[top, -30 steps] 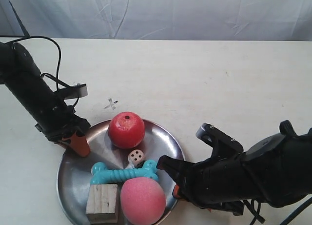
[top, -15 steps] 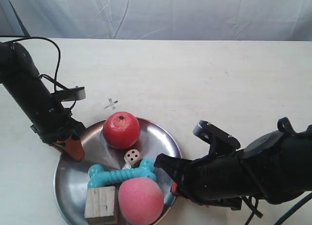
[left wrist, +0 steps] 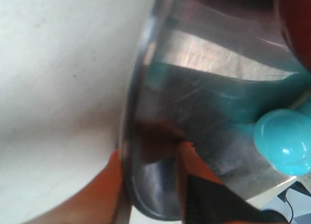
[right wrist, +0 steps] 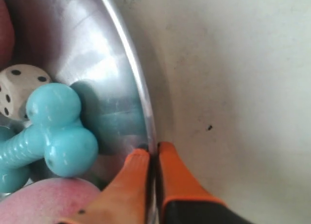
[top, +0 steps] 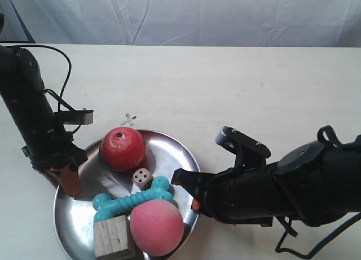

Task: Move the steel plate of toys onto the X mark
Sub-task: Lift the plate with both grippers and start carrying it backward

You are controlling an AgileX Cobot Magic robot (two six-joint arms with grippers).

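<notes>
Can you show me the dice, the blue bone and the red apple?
dice [top: 141,175]: exterior view, dotted top face.
blue bone [top: 131,200]: exterior view, middle of its shaft.
red apple [top: 122,148]: exterior view, rounded middle.

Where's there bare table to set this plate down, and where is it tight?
Free: the wide tabletop beyond the steel plate, from the X mark back to the curtain. Crowded: the near side, where the left hand and right hand clamp the plate's rim and the right arm covers the tabletop.
</notes>
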